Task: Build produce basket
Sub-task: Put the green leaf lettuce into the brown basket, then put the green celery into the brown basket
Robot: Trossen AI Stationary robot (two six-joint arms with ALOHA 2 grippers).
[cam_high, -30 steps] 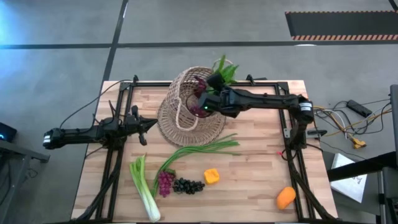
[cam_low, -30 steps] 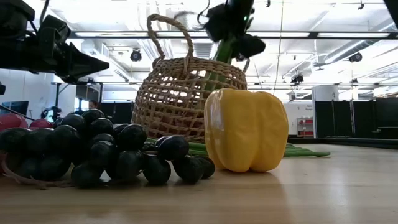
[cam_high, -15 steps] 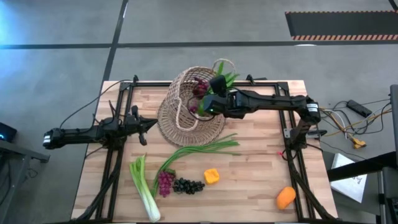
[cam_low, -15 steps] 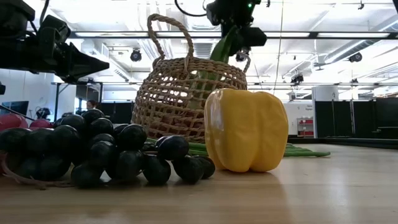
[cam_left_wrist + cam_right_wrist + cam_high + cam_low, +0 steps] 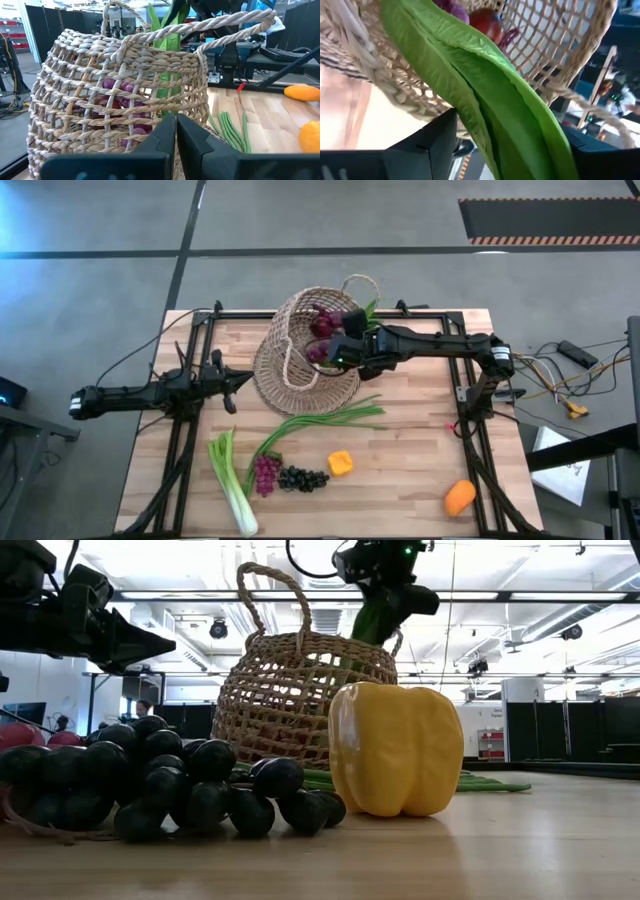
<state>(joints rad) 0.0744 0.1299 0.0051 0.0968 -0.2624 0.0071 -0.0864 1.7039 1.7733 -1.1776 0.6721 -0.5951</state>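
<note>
The tan wicker basket (image 5: pixel 305 355) stands upright at the table's far middle, with purple produce and a red apple (image 5: pixel 487 22) inside. My right gripper (image 5: pixel 347 345) is over the basket's rim, holding leafy greens (image 5: pixel 370 625) that slant down into the basket. My left gripper (image 5: pixel 232 380) waits shut and empty just left of the basket (image 5: pixel 120 95). On the near table lie a leek (image 5: pixel 232 485), green onions (image 5: pixel 320 423), purple grapes (image 5: pixel 266 473), black grapes (image 5: pixel 302 478), a yellow pepper (image 5: pixel 340 464) and an orange (image 5: pixel 459 497). My right gripper pinches the leafy greens between its two fingers, across the long leaf (image 5: pixel 490 115). The fingers come from above, slanting from the table's right. The greens hang tilted below the gripper, and their lower end (image 5: pixel 345 665) is inside the basket.
Black metal frame rails (image 5: pixel 190 420) run along the table's left, right and far edges. The black grapes (image 5: pixel 170 790) and the yellow pepper (image 5: pixel 395 748) lie close to the low camera. Bare wood (image 5: pixel 420 450) shows at the near right, between the onions and the orange.
My right gripper has shifted a little toward the table's near side over the basket and turned, still holding the leafy greens. The greens have gone deeper into the basket; less leaf shows beyond the far rim.
</note>
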